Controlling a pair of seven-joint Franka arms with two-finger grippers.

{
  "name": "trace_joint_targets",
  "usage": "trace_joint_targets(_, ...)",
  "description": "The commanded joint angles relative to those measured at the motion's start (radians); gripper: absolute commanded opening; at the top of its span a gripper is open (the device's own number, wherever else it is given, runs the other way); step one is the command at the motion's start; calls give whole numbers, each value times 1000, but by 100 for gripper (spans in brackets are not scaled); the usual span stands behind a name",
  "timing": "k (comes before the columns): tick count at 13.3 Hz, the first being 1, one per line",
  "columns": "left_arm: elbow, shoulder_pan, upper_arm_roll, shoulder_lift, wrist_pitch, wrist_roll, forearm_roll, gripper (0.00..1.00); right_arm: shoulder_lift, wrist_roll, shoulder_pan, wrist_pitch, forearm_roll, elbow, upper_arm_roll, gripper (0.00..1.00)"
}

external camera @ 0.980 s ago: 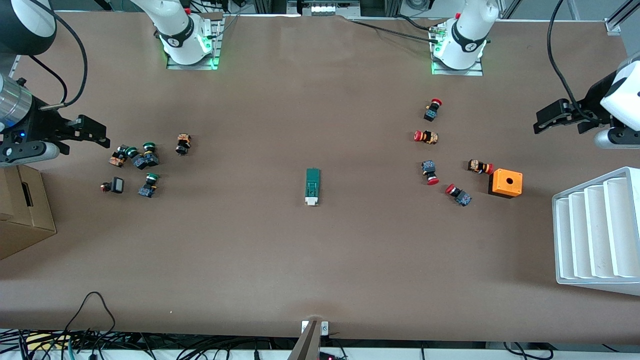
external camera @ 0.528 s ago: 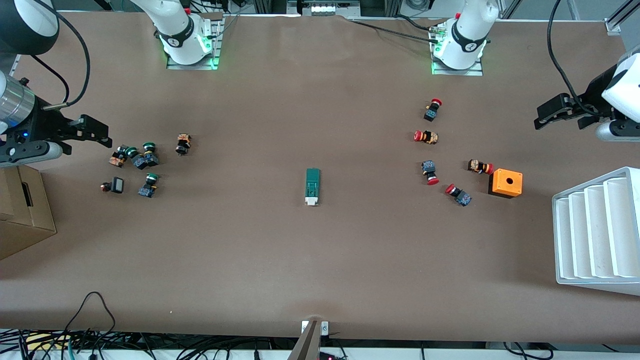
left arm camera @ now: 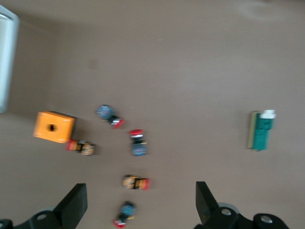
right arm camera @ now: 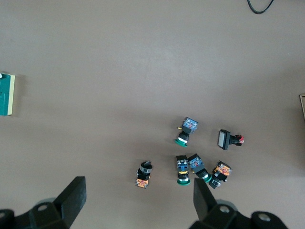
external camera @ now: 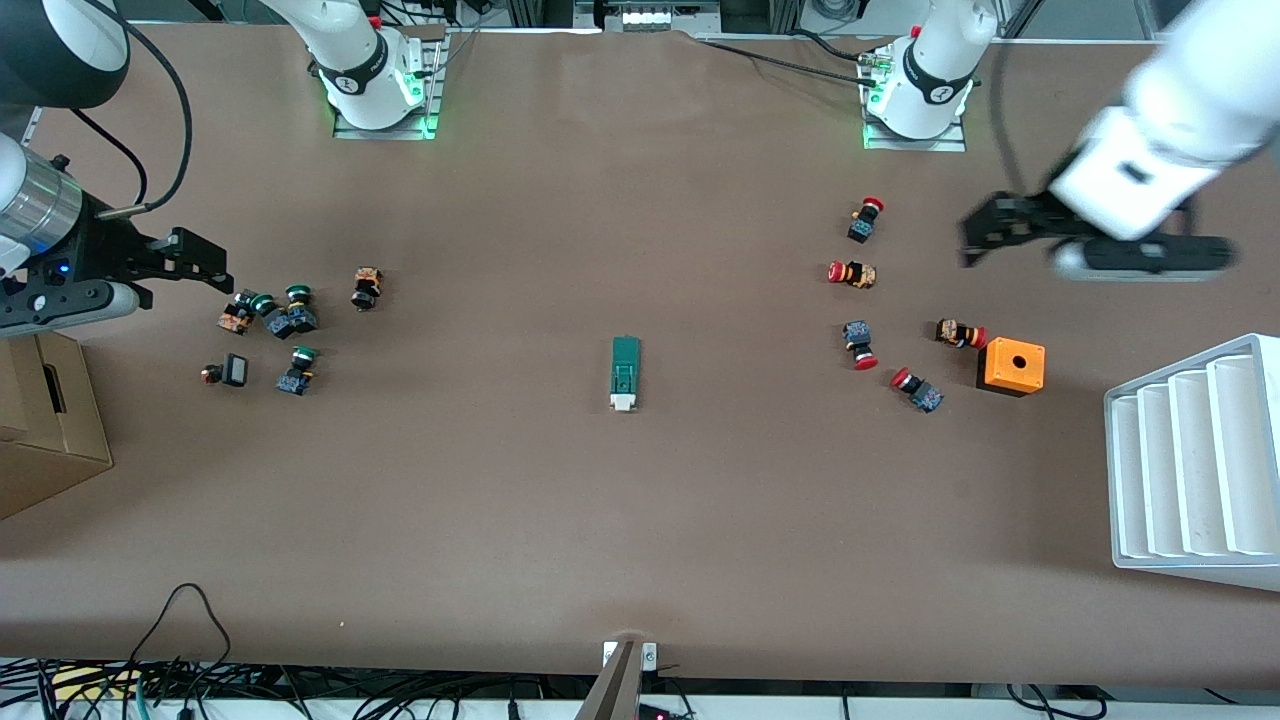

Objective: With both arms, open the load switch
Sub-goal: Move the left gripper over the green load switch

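The load switch [external camera: 625, 373], a slim dark-green block with a white end, lies flat near the middle of the table, with nothing touching it. It also shows in the left wrist view as the load switch [left arm camera: 261, 131], and at the edge of the right wrist view as the load switch [right arm camera: 6, 94]. My left gripper [external camera: 982, 238] hangs open and empty over the red-capped buttons at the left arm's end. My right gripper [external camera: 210, 268] hangs open and empty over the green-capped buttons at the right arm's end. Both stay well away from the switch.
Several red-capped push buttons [external camera: 862, 345] and an orange box with a hole [external camera: 1012, 366] lie toward the left arm's end, beside a white ribbed rack [external camera: 1190, 460]. Green-capped buttons [external camera: 290, 315] and a cardboard box [external camera: 45, 420] sit toward the right arm's end.
The left arm has swung from the table's end in toward the red-capped buttons. The right gripper has edged slightly toward the green-capped buttons. The switch has not moved.
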Motion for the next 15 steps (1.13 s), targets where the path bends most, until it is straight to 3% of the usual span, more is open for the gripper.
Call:
trace_joint_targets(1, -34, -1, -124, 47, 126, -220, 39, 100, 8, 11, -3, -39, -2, 18, -1, 100)
trace_joint_targets(4, -132, -4, -259, 93, 380, -455, 123, 100, 18, -3, -6, -41, -3, 21, -1, 100)
trace_joint_targets(7, -197, -8, -369, 182, 603, -680, 368, 100, 20, -17, -7, -39, 0, 24, -1, 100)
trace_joint_targets(8, -194, -11, -399, 217, 614, -702, 550, 100, 26, -17, -9, -32, 4, 24, -1, 100)
trace_joint_targets(13, -200, -59, -515, 403, 669, -1276, 1043, 100, 41, -24, -10, -7, 26, 20, -3, 100)
trace_joint_targets(15, -236, -100, -525, 457, 663, -1496, 1244, 100, 54, -52, -12, -9, 24, 23, -3, 100)
